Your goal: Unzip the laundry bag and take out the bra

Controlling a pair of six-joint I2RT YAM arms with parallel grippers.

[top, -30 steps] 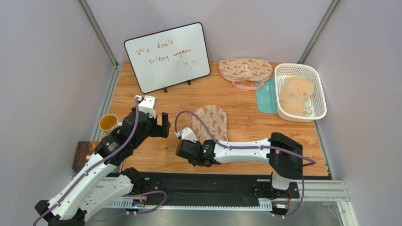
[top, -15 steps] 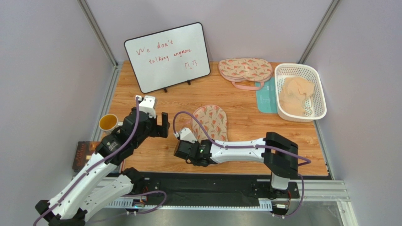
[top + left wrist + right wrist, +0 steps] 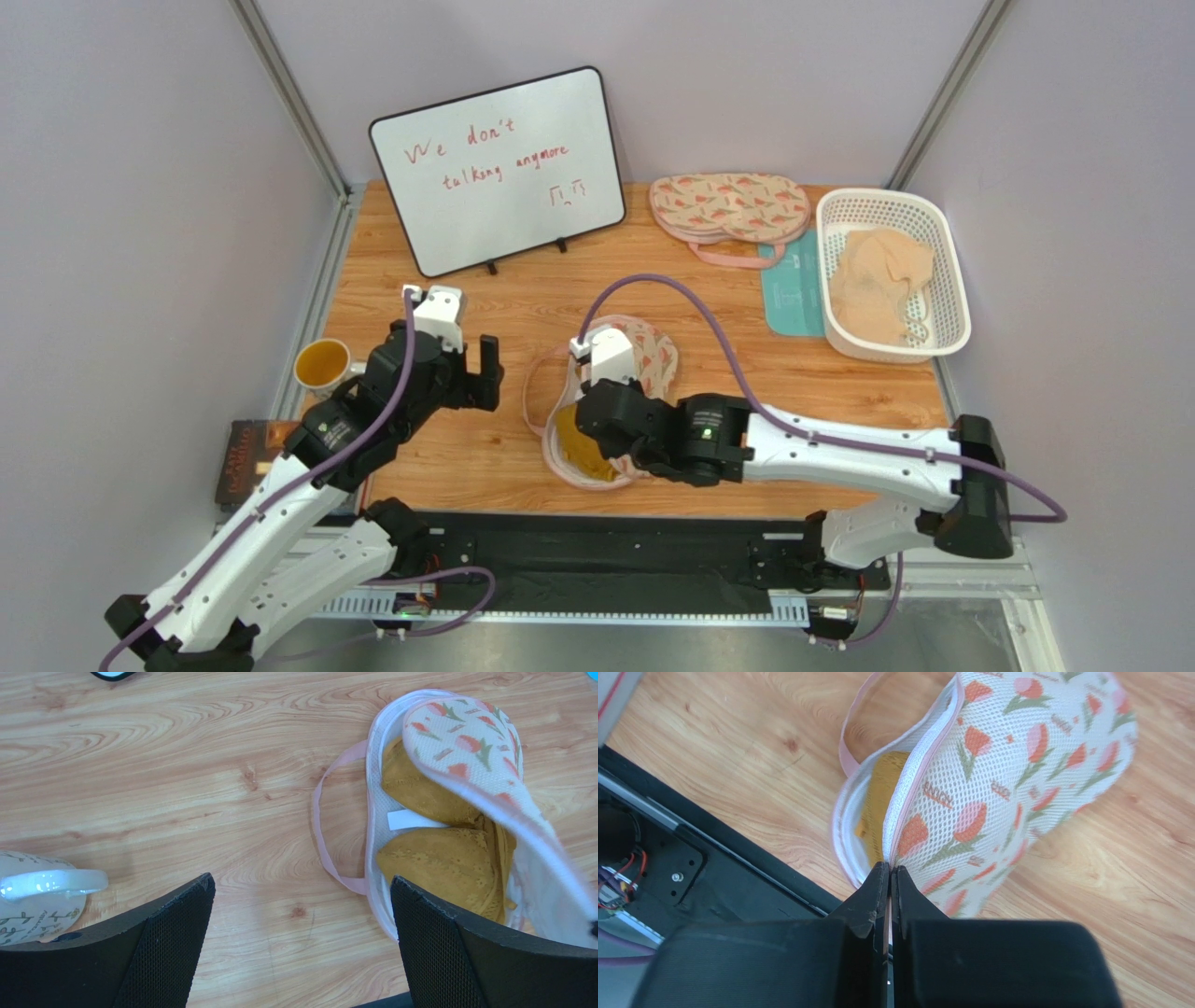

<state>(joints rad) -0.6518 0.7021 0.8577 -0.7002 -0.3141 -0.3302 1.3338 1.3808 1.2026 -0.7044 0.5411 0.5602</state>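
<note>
The laundry bag (image 3: 643, 353) lies open mid-table, its printed upper flap (image 3: 1011, 777) lifted off the lower half. The mustard-brown bra (image 3: 579, 457) lies inside; it also shows in the left wrist view (image 3: 439, 857) and the right wrist view (image 3: 878, 798). My right gripper (image 3: 890, 868) is shut on the pink-trimmed edge of the flap and holds it up. My left gripper (image 3: 302, 880) is open and empty over bare wood, left of the bag's pink loop strap (image 3: 323, 833). The flap (image 3: 467, 738) hides part of the bra.
A second printed pouch (image 3: 730, 206) lies at the back. A white basket (image 3: 958, 273) holds a pale peach fabric heap (image 3: 881, 287), next to a teal mat (image 3: 790, 294). A whiteboard (image 3: 498, 168) stands back left. A cup (image 3: 321, 364) sits at the left edge.
My right arm has swung out and its wrist has risen over the bag. The flap has been lifted open and the bra now shows. My left arm has not moved.
</note>
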